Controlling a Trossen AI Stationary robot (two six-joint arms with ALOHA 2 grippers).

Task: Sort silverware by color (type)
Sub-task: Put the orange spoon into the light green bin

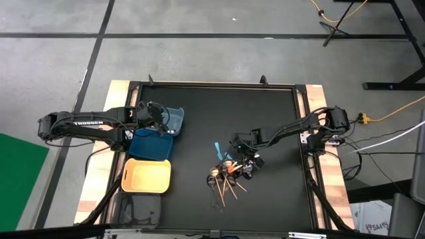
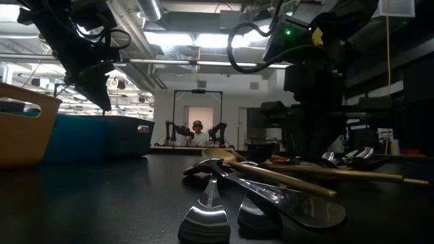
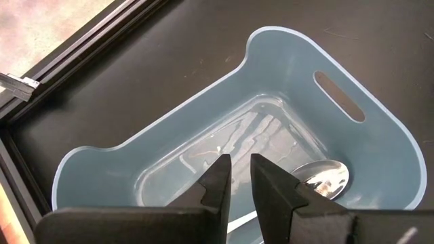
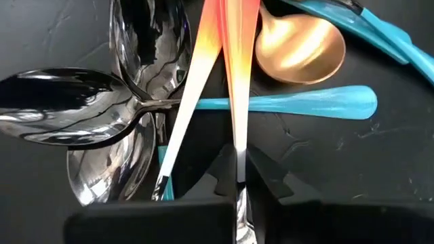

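Note:
The silverware lies in a loose pile (image 1: 226,176) right of the table's middle. In the right wrist view it shows two orange-to-white handles (image 4: 196,74), a gold spoon (image 4: 298,44), light blue pieces (image 4: 305,102) and shiny dark spoons (image 4: 74,108). My right gripper (image 4: 239,173) stands in the pile, shut on one orange-handled piece. My left gripper (image 3: 239,173) hangs over the light blue bin (image 3: 285,41) at the table's left. Its fingers stand a narrow gap apart with nothing between them. A silver spoon head (image 3: 325,179) lies on the bin's floor. My right gripper pinches one orange-handled piece between its two fingers, at the pale stretch (image 4: 239,146) where the orange fades to white. The fingers come steeply from above and lie across the handle. The handle's pale part lies across a light blue handle in the pile.
Beside the light blue bin (image 1: 171,119), toward the near edge, stand a dark blue bin (image 1: 151,145), a yellow bin (image 1: 147,176) and a grey bin (image 1: 139,209). A raised dark frame (image 1: 302,119) borders the black mat. Bare mat lies between the bins and the pile.

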